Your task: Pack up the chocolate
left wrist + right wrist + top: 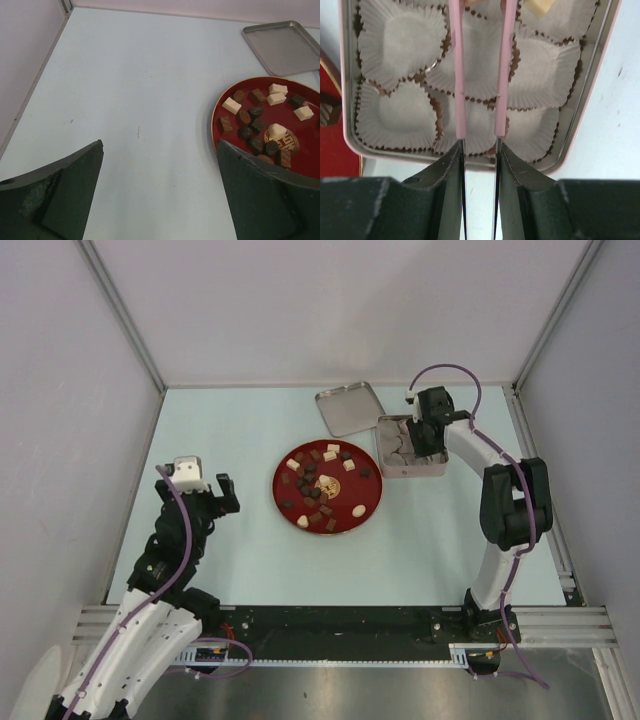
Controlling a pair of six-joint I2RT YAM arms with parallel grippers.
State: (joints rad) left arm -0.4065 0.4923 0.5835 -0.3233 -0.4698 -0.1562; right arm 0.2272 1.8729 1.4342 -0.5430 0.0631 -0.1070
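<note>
Worktop (230, 430) is lying open left of the plate (278, 480); lid (350, 408), tin (412, 474) and right claw (479, 147) gripping tongs (459, 75) are crowding the right.

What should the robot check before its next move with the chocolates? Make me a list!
1. Grip: right gripper shut on tongs: ok.
2. Place: tongs over the tin: ok.
3. Room: several paper cups look empty: ok.
4. Load: whether the tongs' tips hold a piece: cannot tell, the tips are out of view.
5. Supply: many chocolates on the plate: ok.
6. Other arm: left gripper open, away from the tin: ok.
</note>
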